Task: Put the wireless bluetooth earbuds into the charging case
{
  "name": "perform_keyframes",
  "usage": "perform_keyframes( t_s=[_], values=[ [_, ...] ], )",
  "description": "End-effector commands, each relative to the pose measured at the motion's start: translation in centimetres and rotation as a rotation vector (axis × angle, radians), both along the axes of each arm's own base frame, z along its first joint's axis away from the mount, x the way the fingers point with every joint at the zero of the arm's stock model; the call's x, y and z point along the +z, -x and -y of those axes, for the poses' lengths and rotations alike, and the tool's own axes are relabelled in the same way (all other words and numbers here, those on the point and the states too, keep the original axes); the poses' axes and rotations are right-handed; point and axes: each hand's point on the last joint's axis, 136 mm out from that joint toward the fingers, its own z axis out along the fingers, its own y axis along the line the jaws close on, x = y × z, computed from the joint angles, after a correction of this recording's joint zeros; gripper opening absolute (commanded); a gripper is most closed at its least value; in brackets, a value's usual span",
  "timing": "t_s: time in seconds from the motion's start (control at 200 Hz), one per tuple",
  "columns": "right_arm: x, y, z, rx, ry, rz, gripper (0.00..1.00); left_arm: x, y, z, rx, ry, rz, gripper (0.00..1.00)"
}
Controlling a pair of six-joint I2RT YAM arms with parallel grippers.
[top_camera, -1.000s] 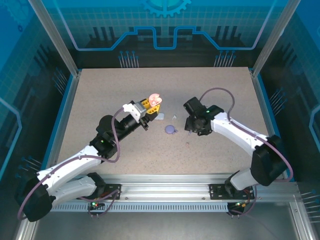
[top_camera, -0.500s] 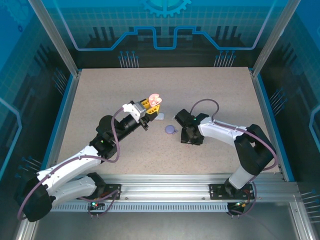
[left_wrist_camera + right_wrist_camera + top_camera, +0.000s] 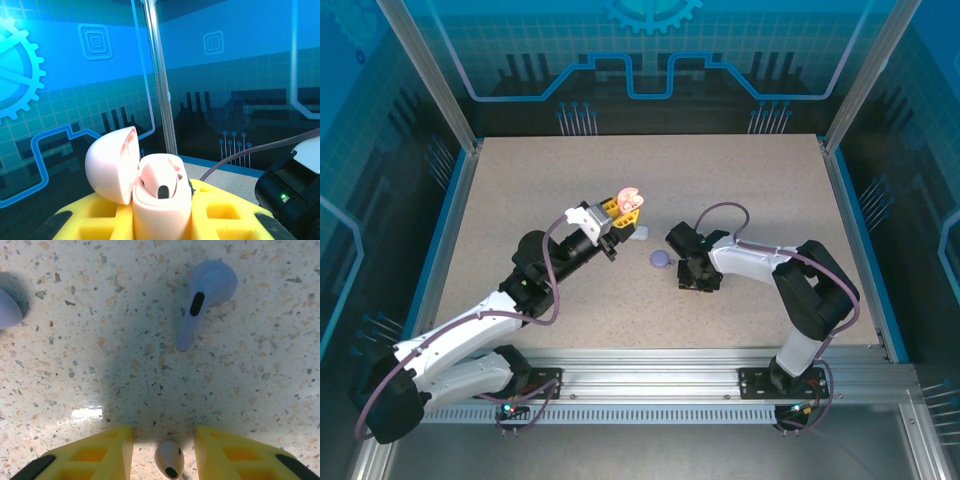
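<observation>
Right pincer (image 3: pixel 162 439) dropped to speckled table (image 3: pixel 100 345), half-open astride an earbud (image 3: pixel 168 459); left pincer (image 3: pixel 619 213) clamps pink case (image 3: pixel 160 197).

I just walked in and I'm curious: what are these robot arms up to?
They are putting tiny earbuds away in a case. The left tool is clamped on a little pink case with its lid flipped open. The right tool is down at the table, its fingers open on either side of a tiny pinkish earbud, not gripping it yet. A purple earbud lies on the table just beyond.
</observation>
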Motion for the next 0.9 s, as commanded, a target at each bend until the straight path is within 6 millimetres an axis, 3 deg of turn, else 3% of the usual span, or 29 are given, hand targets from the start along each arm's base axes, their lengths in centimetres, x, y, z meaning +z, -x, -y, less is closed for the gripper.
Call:
perform_keyframes(
  t_s=[0.0,0.895],
  values=[
    [-0.9,0.8,0.3,0.013,0.027,-0.024,0.36,0.9,0.3,-0.2,0.000,0.038,0.019,0.00],
    [-0.9,2.0,0.4,0.035,0.031,-0.039,0.29,1.1,0.1,0.0,-0.005,0.046,0.017,0.00]
  ],
)
